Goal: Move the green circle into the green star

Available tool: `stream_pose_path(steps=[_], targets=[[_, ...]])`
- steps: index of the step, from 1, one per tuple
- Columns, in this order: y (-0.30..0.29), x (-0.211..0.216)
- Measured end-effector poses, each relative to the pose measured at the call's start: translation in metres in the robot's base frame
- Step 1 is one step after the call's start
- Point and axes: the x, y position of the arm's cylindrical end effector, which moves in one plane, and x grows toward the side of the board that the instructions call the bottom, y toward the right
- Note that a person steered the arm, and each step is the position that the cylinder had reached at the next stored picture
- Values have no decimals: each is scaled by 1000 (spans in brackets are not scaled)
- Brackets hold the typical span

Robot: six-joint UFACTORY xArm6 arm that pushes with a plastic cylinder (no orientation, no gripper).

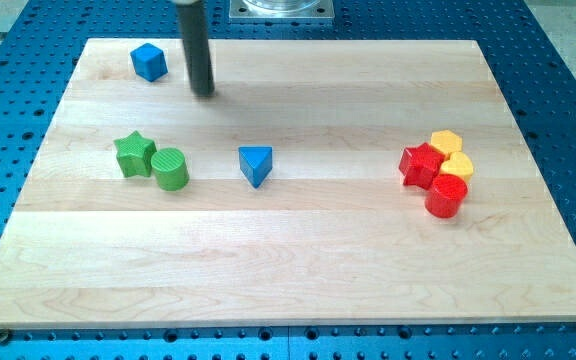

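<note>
rod (196, 45) top cut off (view's top), yellow heart (459, 163) partly hidden

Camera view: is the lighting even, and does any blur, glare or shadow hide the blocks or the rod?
Camera view: light is even and soft, with only faint shadows; no glare on the wooden board. The green circle and green star are sharp and look to be touching. The rod is slightly soft-edged; my tip shows clearly, above both toward the view's top, clear of them.

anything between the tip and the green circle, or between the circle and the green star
Nothing visible. My tip sits toward the view's top, with bare board down to the green circle. The circle already sits right against the green star, with nothing between them.
</note>
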Motion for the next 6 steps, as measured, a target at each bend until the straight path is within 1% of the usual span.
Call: stream_pose_path(steps=[1, 2, 3, 4, 5, 6], targets=[[17, 79], [-1, 137], [-48, 156], [-71, 156], [-64, 131], [-55, 83]])
